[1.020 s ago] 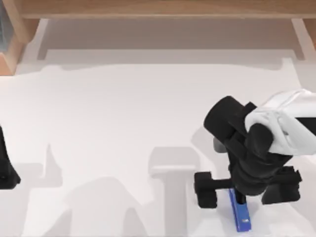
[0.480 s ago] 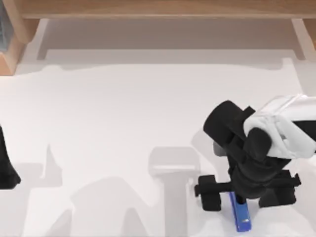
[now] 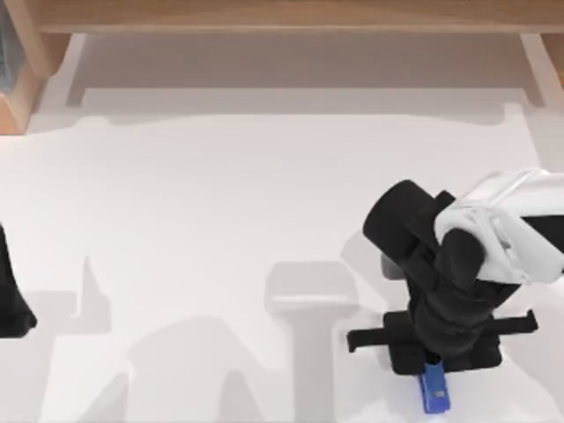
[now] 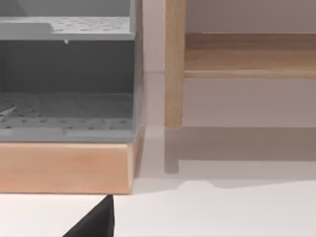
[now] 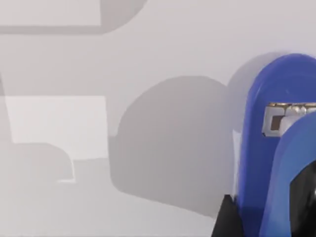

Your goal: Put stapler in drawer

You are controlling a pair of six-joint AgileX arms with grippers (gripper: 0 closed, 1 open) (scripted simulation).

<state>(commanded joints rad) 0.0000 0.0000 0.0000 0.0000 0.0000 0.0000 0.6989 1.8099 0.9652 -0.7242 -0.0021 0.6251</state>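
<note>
Stapler (image 3: 434,390): blue, lying on the white table (image 3: 220,220) near its front edge, right side.
My right gripper (image 3: 432,363): lowered over it, fingers narrowed around its body.
My left arm: parked at the table's left edge.

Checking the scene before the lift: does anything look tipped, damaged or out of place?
Nothing stands out. The blue stapler lies flat on the white table near its front right, with the right gripper down over it, fingers closed in on its sides. The left gripper sits parked at the table's left edge.
</note>
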